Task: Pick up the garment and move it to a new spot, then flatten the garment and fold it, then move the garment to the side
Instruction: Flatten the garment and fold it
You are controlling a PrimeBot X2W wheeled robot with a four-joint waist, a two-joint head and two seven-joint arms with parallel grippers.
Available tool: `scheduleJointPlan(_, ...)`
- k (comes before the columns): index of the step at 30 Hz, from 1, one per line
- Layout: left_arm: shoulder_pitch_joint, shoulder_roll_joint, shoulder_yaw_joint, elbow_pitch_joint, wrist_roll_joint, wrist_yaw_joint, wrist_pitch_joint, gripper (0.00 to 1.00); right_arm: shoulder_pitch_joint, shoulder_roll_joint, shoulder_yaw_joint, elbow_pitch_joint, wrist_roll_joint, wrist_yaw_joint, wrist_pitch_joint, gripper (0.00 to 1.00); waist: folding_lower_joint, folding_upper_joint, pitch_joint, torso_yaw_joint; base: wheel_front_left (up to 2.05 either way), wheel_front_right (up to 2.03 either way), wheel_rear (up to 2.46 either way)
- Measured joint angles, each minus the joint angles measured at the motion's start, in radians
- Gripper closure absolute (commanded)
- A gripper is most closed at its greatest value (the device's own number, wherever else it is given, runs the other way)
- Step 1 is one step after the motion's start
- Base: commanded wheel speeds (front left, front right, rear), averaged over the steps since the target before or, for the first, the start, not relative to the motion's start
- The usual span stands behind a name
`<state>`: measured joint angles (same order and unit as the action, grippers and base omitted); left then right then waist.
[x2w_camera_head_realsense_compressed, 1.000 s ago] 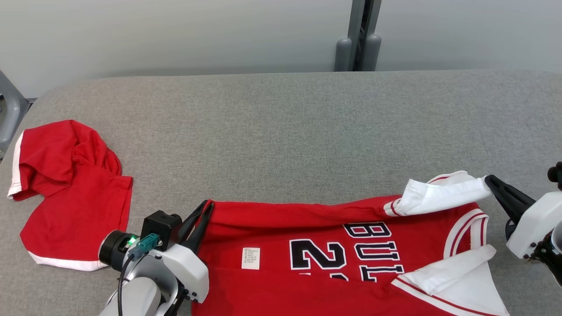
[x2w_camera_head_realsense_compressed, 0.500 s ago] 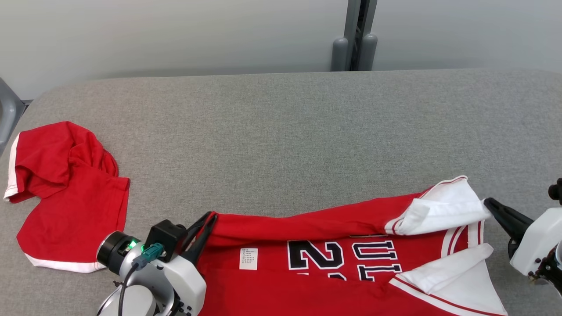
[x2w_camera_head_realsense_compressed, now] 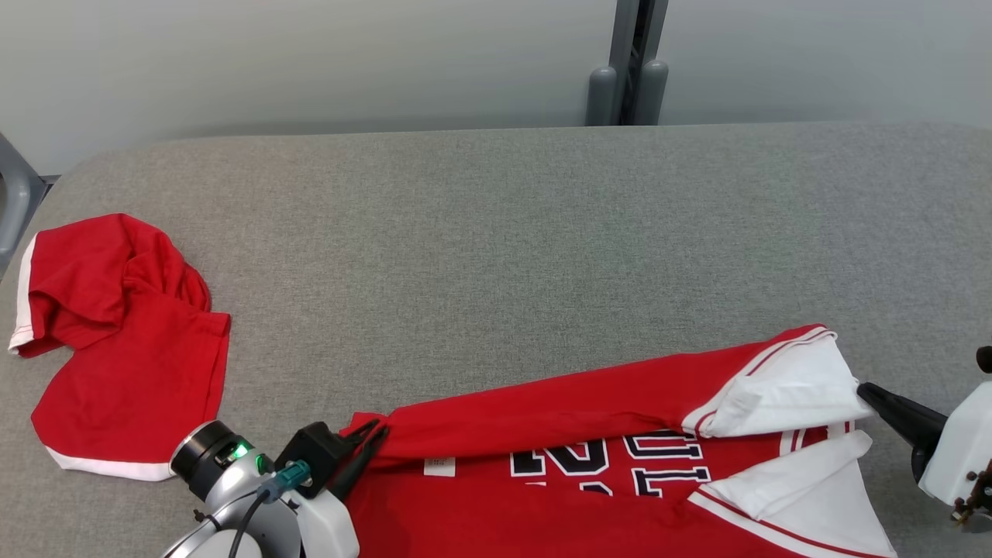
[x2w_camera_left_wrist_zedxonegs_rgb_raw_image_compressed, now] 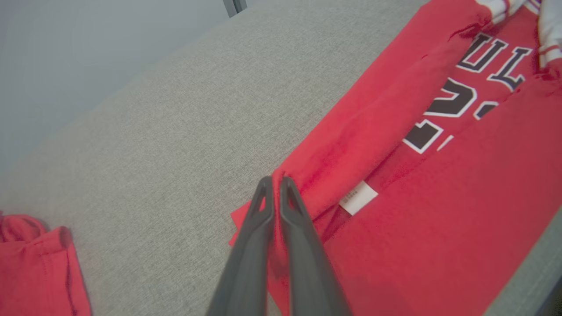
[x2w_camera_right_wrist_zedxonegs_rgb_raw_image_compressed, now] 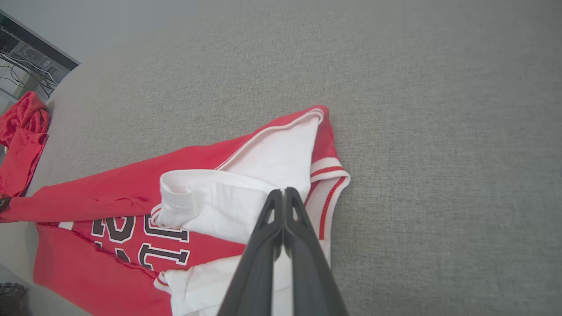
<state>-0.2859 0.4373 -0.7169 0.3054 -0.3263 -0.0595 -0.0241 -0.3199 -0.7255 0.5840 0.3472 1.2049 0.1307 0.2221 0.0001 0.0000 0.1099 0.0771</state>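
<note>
The garment is a red jersey with white sleeves and black lettering, lying along the near edge of the grey table. Its far edge is folded over toward me and partly covers the print. My left gripper is shut on the red hem corner at the jersey's left end, and in the left wrist view the gripper pinches that fold of the garment. My right gripper is shut on the white sleeve at the right end. The right wrist view shows the gripper clamped on white cloth of the garment.
A second red garment with white trim lies crumpled at the table's left end, also seen as the second red garment in both wrist views. A grey post stands behind the table's far edge. Bare table stretches beyond the jersey.
Both grippers have drawn the jersey's far edge toward the near side of the table, so the fold now covers more of the lettering. The head camera shifted slightly.
</note>
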Motion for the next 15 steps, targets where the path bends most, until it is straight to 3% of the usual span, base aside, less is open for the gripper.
scheduleJointPlan(15,0.012,0.07,-0.051,-0.076,0.029,-0.017,0.07,1.0,0.112,-0.003,-0.142,-0.087,0.019,0.0,0.235,1.0,-0.0001,0.0,-0.007,-0.002,0.0,0.0,0.0)
